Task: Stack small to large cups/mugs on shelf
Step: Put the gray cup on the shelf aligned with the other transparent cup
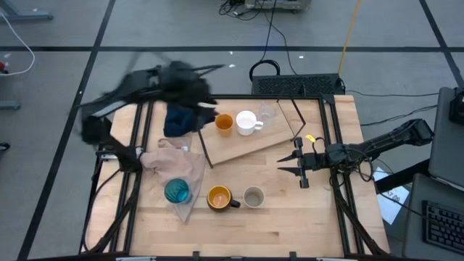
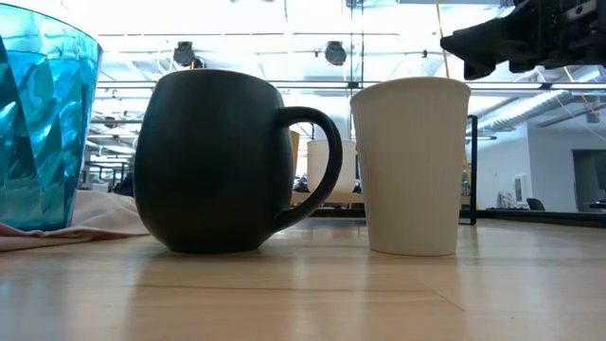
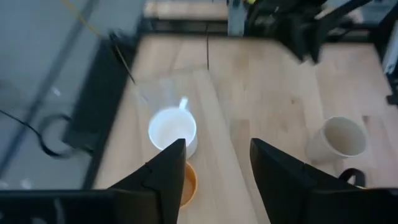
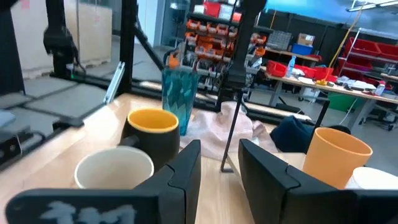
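Motion blur covered most of my left arm in the high view, over the table's far-left corner, so its outline there was hard to read. My left gripper [image 3: 214, 171] showed clearly only in its own wrist view: fingers spread apart, nothing between them, hovering above the shelf [image 1: 246, 145]. My right gripper [image 1: 299, 164] waited over the table's right side, fingers parted with a gap and empty.

Shelf: a light-wood board lying angled across the far middle of the table, with a thin black rod frame at its ends. 3 vessels stood on it in a row: the small orange cup [image 1: 224, 122], the white handled mug [image 1: 246, 122] just beside it, and the clear cup [image 1: 267, 113], which was faint and barely traceable. In the left wrist view the orange cup was partly hidden behind my finger.

Near edge of the table, 3 more: the teal tumbler [image 1: 177, 191] on the pinkish-beige cloth [image 1: 174, 165], the dark mug with orange inside [image 1: 220, 197], and the grey-beige cup [image 1: 254, 196]. The tumbler was cut off by the frame edge in the low view. A dark blue cloth [image 1: 180, 119] lay beside the shelf's left end, partly under my blurred arm.
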You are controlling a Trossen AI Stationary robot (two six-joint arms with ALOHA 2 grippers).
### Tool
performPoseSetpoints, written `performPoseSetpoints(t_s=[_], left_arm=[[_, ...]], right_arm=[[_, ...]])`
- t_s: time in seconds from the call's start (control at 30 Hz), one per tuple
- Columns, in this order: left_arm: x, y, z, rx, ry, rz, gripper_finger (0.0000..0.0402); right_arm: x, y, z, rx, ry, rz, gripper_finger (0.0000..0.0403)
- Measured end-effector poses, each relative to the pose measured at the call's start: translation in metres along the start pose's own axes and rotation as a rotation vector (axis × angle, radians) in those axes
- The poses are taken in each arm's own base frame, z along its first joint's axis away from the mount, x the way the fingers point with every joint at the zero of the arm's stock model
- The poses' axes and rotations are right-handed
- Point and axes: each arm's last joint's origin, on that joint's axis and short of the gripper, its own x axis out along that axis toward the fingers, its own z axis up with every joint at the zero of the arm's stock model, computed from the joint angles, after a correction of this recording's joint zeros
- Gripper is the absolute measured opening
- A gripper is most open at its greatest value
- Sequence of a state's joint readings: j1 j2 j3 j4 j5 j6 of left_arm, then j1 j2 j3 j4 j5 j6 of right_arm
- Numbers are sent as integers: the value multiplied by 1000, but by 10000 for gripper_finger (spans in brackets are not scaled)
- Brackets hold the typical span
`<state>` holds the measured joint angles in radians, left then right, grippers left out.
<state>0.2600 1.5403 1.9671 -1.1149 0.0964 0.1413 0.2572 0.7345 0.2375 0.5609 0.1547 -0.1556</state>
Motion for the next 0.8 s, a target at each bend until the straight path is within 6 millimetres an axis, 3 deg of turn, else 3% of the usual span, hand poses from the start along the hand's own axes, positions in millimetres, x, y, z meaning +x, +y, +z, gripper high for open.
performPoseSetpoints(t_s=[0.2, 0.37, 0.5, 0.6, 0.8], left_arm=[[-105, -44, -29, -3, -151, 115, 173], [-147, -60, -81, -37, -269, 196, 172], [-147, -62, -124, -67, -324, 199, 172], [-134, -63, -157, -104, -313, 208, 172], [-117, -63, -198, -139, -365, 168, 172]], right_arm=[[0, -1, 5, 39, -47, -7, 100], [0, -1, 6, 48, -59, -8, 100], [-1, -1, 8, 51, -79, -11, 100], [-2, -2, 10, 54, -94, -13, 100], [-6, -3, 14, 97, -130, -17, 100]])
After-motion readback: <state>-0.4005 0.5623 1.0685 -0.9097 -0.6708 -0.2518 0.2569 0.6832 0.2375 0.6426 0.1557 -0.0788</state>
